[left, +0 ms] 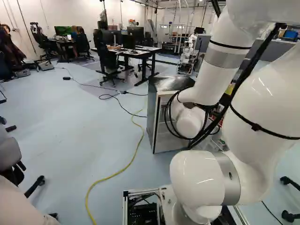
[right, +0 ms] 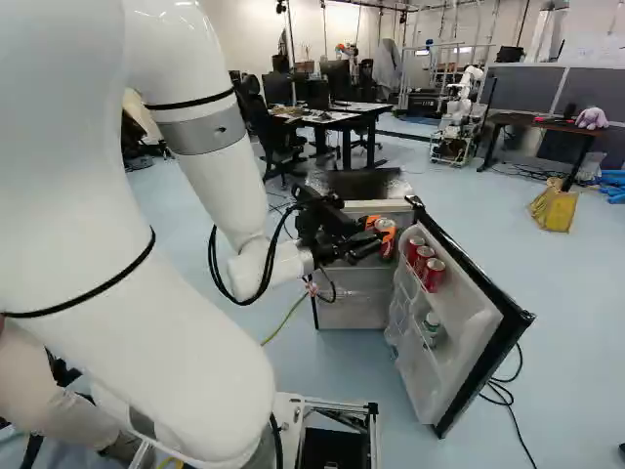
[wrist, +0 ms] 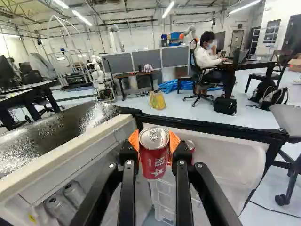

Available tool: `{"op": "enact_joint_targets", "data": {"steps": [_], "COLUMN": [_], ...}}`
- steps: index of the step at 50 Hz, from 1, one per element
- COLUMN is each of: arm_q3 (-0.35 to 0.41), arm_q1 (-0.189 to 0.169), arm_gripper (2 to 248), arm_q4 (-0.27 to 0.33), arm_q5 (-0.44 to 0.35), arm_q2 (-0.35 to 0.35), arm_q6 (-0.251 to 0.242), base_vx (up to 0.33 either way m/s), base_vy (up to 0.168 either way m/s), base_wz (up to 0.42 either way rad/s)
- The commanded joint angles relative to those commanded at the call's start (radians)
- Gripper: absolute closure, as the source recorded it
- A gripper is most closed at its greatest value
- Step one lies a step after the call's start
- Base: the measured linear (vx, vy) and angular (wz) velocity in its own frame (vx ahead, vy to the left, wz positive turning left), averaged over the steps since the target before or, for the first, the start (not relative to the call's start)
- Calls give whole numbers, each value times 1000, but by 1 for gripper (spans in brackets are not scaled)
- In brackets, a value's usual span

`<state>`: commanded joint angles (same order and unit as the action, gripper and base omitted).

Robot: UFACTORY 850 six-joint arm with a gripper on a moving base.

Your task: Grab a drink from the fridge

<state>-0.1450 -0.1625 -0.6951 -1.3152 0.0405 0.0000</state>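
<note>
In the right base view my gripper is at the fridge's opening, above the inner side of the open door. Its orange pads press a red can from two sides; in the wrist view the gripper is shut on this can, top facing up. Behind it another red can shows in part. The door shelf holds several red cans, with a bottle lower down. More cans stand inside the fridge, whose dark top is beside the gripper.
The door's black edge runs ahead of the gripper. A yellow cable lies on the floor left of the fridge. Desks, a yellow bin and another robot stand farther back. A black cable lies by the door.
</note>
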Motion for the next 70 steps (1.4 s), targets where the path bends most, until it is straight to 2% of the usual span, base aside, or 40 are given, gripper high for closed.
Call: {"op": "enact_joint_targets", "data": {"steps": [18,53,70], "arm_q3": [-6,-21,-55], "arm_q1": [4,6,-11], "arm_gripper": [167,167,167], "arm_q4": [99,330,455], "arm_q5": [64,203,271], "arm_q2": [53,144,157], "arm_q6": [0,0,0], "base_vx": [0,0,0], "base_vy": [0,0,0], "base_wz": [0,0,0]}}
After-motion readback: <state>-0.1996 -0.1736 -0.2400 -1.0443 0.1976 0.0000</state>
